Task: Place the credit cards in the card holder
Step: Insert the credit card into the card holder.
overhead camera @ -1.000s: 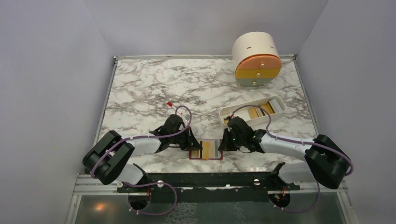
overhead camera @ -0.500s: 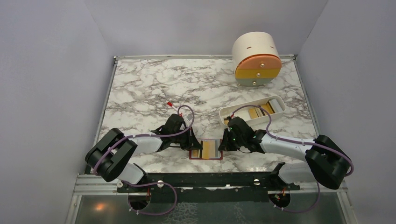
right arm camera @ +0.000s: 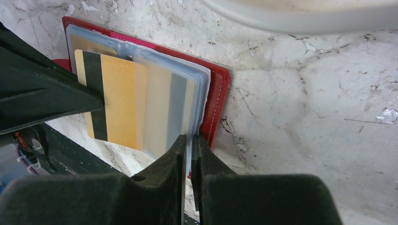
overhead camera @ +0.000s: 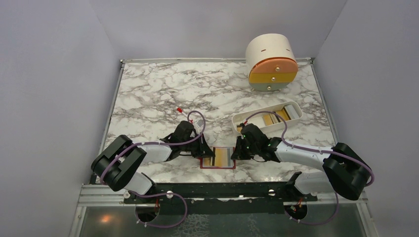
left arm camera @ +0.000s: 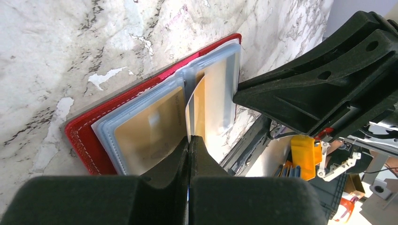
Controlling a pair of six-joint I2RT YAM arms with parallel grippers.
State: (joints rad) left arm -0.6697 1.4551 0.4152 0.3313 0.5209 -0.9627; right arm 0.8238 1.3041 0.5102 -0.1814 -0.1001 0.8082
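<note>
The card holder (overhead camera: 227,159) is laid open and flat on the marble table (overhead camera: 158,94), close to the near edge and about midway between the two arms, with its red cover (left arm camera: 84,136) underneath and its clear plastic leaves turned up. The left gripper (overhead camera: 207,155) is brought in from the holder's left side and is clenched on one end of a yellow card (right arm camera: 117,103) with a dark stripe; in the left wrist view the fingers (left arm camera: 189,140) are seen pressed together on the card's thin edge. The card is held over the left half of the holder, and its right part appears to be covered by a clear leaf. The right gripper (overhead camera: 234,153) is placed at the holder's right side, its fingers (right arm camera: 187,140) pinched on the edge of the plastic leaves. A white tray (overhead camera: 235,121) with more cards (overhead camera: 276,117) inside is set further back and to the right, and a round drawer unit (overhead camera: 272,61) is placed at the far right corner.
</note>
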